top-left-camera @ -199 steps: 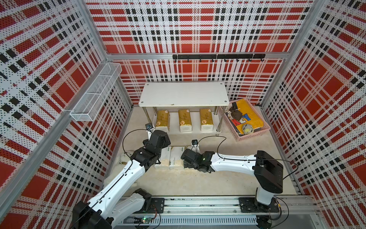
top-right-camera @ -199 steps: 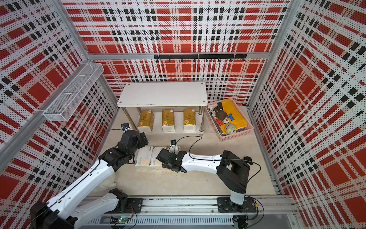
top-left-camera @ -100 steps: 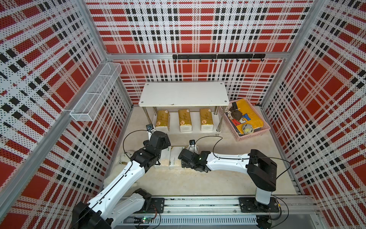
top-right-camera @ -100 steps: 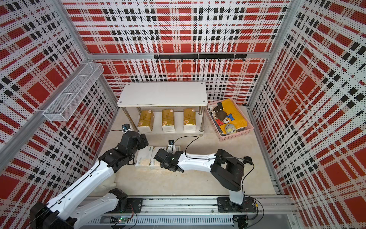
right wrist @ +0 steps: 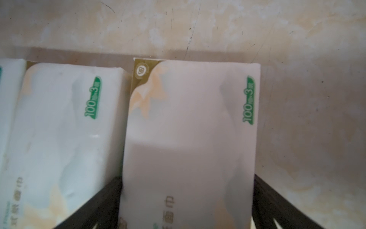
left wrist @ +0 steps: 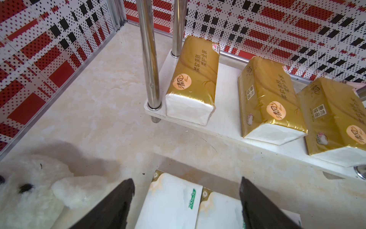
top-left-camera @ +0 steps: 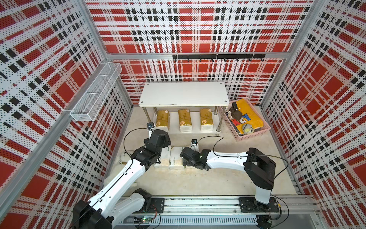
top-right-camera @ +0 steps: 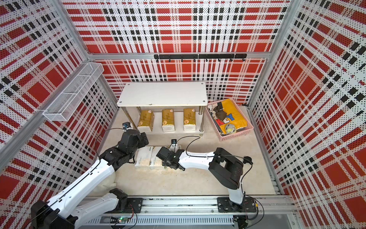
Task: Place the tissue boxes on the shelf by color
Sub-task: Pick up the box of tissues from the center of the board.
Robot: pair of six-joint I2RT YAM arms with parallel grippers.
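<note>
Three gold tissue boxes (top-left-camera: 184, 120) (left wrist: 195, 75) stand in a row on the lower board (left wrist: 223, 119) of the shelf (top-left-camera: 184, 95) (top-right-camera: 162, 93). Three white tissue boxes lie side by side on the floor in front of it. My left gripper (left wrist: 186, 184) hangs open above the two on the left (left wrist: 170, 202) (top-right-camera: 144, 156), with its fingers (left wrist: 118, 204) apart and off them. My right gripper (right wrist: 187, 178) (top-left-camera: 186, 156) is open, with one finger (right wrist: 103, 198) on each long side of the rightmost white box (right wrist: 190, 128). Its neighbour (right wrist: 63, 128) (top-left-camera: 175, 158) lies right beside it.
A white plush toy (left wrist: 29, 194) (top-left-camera: 123, 158) lies on the floor by the left arm. A pink basket (top-left-camera: 245, 119) of oddments stands to the right of the shelf. A white wire basket (top-left-camera: 95, 93) hangs on the left wall. The shelf's chrome leg (left wrist: 149, 59) stands near the left gripper.
My right arm has come down a little, which has lowered its open gripper onto the rightmost white box. The left arm has hardly moved.
</note>
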